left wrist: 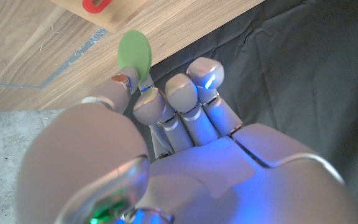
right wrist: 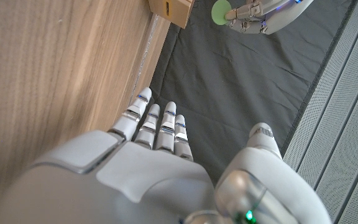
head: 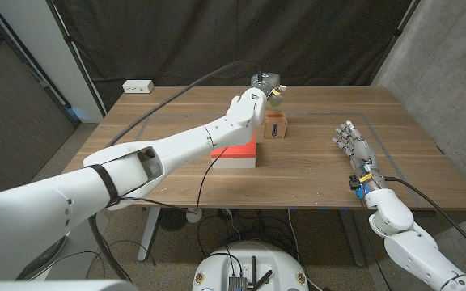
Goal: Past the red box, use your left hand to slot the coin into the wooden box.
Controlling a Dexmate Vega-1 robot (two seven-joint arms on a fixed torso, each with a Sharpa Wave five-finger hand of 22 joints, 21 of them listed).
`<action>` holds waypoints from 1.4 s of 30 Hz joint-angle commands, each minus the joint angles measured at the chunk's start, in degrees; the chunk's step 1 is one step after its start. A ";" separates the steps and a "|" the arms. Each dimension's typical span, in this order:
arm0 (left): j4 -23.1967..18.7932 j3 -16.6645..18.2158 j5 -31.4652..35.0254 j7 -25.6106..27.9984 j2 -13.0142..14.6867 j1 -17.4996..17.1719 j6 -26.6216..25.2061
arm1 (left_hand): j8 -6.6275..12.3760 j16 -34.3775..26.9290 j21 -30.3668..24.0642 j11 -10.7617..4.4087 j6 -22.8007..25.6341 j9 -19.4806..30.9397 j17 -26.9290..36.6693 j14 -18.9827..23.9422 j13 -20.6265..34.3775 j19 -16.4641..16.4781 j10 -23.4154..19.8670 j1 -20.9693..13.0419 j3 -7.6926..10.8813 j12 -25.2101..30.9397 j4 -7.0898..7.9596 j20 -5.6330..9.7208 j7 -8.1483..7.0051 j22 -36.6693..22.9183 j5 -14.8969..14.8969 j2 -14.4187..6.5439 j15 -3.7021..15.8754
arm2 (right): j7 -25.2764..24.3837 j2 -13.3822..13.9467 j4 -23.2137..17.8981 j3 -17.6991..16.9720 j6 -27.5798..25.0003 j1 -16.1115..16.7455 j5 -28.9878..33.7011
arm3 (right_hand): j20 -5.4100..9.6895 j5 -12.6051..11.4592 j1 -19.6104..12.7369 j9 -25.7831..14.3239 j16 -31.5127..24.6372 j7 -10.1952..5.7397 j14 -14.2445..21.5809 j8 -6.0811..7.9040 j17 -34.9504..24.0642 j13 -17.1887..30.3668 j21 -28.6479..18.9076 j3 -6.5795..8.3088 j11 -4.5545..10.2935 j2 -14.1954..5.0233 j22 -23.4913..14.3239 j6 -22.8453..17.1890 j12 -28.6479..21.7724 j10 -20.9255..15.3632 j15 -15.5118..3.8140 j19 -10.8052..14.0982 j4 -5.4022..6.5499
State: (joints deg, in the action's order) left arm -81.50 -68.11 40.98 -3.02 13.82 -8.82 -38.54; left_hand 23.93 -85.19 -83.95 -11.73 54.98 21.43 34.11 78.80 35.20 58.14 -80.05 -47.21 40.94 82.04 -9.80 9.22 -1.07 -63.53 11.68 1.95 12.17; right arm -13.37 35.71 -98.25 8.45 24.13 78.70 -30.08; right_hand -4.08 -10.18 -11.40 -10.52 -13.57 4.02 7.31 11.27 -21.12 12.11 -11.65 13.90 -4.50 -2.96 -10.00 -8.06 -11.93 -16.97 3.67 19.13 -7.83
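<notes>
Red box [head: 235, 153] beside wooden box [head: 276, 127]

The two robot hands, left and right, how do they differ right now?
The left hand pinches a green coin; the right hand holds nothing. The left hand is raised over the wooden box, past the red box; the right hand is raised about as high, apart from both boxes. The left hand's fingers are curled in; the right hand's fingers are straight. Both are white, jointed hands.

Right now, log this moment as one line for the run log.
left robot hand: pinches green coin, above wooden box | coin: not yet slotted | right robot hand: open, holds nothing | red box: on table
</notes>
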 commanded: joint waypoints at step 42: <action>4.45 1.52 2.97 0.87 1.34 -1.43 12.38 | -0.16 -0.09 0.71 -0.29 1.08 -0.13 0.65 -0.17 0.08 -0.08 0.08 1.44 -0.63 0.20 0.05 2.90 -0.62 -1.61 -0.20 -0.39 -0.06 | -0.89 -0.63 0.60 0.63 -0.93 -0.41 0.25 | -0.06 0.09 0.00 -0.33 -0.19 -0.11 0.33 0.22 -0.25 0.26 0.04 0.30 -0.04 0.01 -0.25 -0.31 -0.27 -0.54 0.13 0.38 -0.34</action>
State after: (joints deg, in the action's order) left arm -78.21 -66.77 43.74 -2.46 15.65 -10.05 -27.30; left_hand 23.47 -85.40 -83.25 -11.76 55.56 21.24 34.66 78.80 35.20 58.14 -80.02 -46.08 40.54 82.04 -9.73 9.22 -1.62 -65.08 11.68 1.58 12.17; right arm -14.51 35.30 -98.27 8.75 23.06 78.80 -29.54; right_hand -4.09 -10.18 -11.40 -10.52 -13.57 4.02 7.30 11.27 -21.12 12.11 -11.65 13.90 -4.51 -2.96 -10.00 -8.06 -11.93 -16.97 3.67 19.13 -7.83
